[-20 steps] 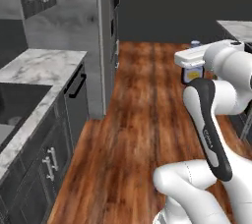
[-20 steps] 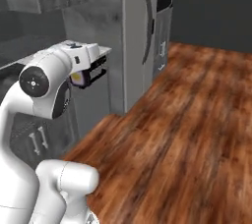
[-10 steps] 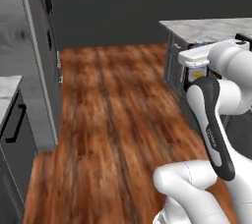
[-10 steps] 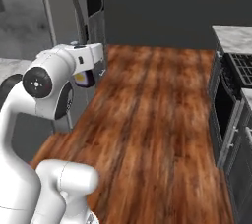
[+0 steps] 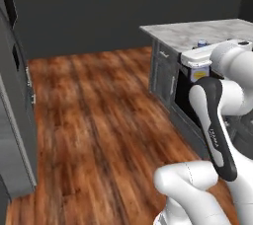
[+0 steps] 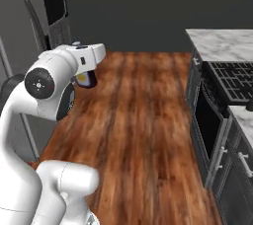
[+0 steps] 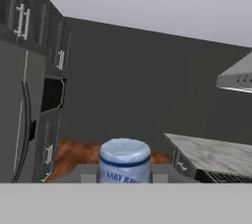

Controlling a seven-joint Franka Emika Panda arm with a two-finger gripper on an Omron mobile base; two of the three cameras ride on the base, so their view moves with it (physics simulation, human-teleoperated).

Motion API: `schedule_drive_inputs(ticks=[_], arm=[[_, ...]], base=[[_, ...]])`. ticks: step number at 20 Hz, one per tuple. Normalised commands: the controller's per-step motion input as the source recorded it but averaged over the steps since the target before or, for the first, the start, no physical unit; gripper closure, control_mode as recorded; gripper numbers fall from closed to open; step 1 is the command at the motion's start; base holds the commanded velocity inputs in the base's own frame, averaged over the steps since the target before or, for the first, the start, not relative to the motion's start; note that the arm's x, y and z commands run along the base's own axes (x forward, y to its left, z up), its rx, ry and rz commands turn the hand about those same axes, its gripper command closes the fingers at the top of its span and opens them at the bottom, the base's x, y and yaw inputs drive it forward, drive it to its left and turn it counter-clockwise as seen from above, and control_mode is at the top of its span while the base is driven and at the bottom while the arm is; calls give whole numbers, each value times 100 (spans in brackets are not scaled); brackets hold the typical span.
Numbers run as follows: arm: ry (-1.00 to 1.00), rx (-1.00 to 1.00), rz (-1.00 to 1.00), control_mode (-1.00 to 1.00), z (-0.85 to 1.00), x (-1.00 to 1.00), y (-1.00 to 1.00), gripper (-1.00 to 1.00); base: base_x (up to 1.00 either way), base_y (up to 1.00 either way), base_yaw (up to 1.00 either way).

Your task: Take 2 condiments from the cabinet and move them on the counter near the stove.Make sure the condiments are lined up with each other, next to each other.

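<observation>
My gripper is shut on one of the condiments, a dark-brown sauce bottle with a yellow label and a blue cap. The bottle is held upright in front of the white hand, high above the wood floor. In the hand view its blue cap fills the bottom middle. The white marble counter and the black stove stand to the right, well apart from the bottle. The counter lies just behind the hand in the left base view. Grey wall cabinets with pale bar handles hang upper left; which one is the task's cabinet I cannot tell.
A tall grey appliance wall runs along the left, with a built-in oven in it. Open wood floor stretches between it and the stove side. A range hood hangs above the stove.
Both base views have swung right: the tall grey units slid off to the left, and the marble counter and stove came into view. The bottle stays in the shut gripper.
</observation>
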Motion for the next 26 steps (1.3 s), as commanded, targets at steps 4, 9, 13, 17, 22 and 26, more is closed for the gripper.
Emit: schedule_drive_inputs(ticks=[4, 9, 13, 17, 22, 26], arm=[[0, 0, 0, 100, 0, 0, 0, 100], [0, 0, 0, 100, 0, 0, 0, 100], [0, 0, 0, 100, 0, 0, 0, 100], [0, 0, 0, 100, 0, 0, 0, 100], [0, 0, 0, 100, 0, 0, 0, 100], [0, 0, 0, 100, 0, 0, 0, 100]], base=[[100, -12, -34], [91, -12, -53], [73, -22, -61], [85, -29, -54], [75, -34, -49], [26, -2, -50]])
